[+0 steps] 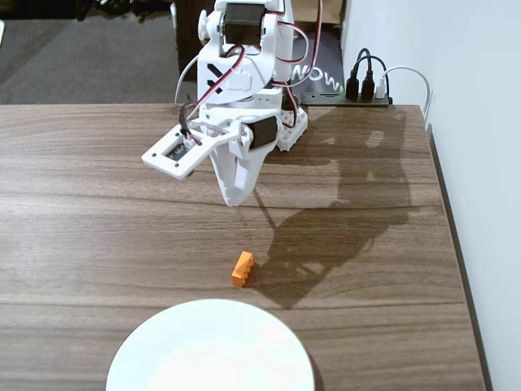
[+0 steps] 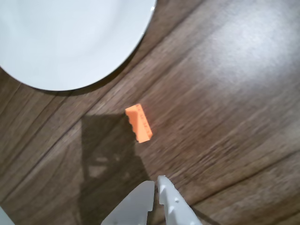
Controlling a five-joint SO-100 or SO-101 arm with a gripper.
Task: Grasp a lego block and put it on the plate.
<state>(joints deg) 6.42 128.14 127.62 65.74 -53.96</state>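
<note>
Fixed view: a white plastic arm (image 1: 244, 90) with red and black wiring stands at 12 o'clock on a dark wood-grain table (image 1: 98, 212) with a matte, streaked surface. Its gripper (image 1: 234, 198) tapers to a downward point above the tabletop, well clear of the lego block (image 1: 242, 270). The block is a small, bright orange rectangular brick with a row of studs along one side; it lies bare on the wood near the table's centre, just beyond the plate (image 1: 210, 346), apart from its rim. The plate is round, plain white and glossy, cut by the frame at 6 o'clock.

Wrist view: the two white fingertips of the gripper (image 2: 156, 185) nearly meet at 6 o'clock, jaws drawn together and holding nothing. The lego block (image 2: 139, 123) lies at frame centre, tilted, its studded edge serrated; the plate (image 2: 70, 42) fills 11 o'clock.
</note>
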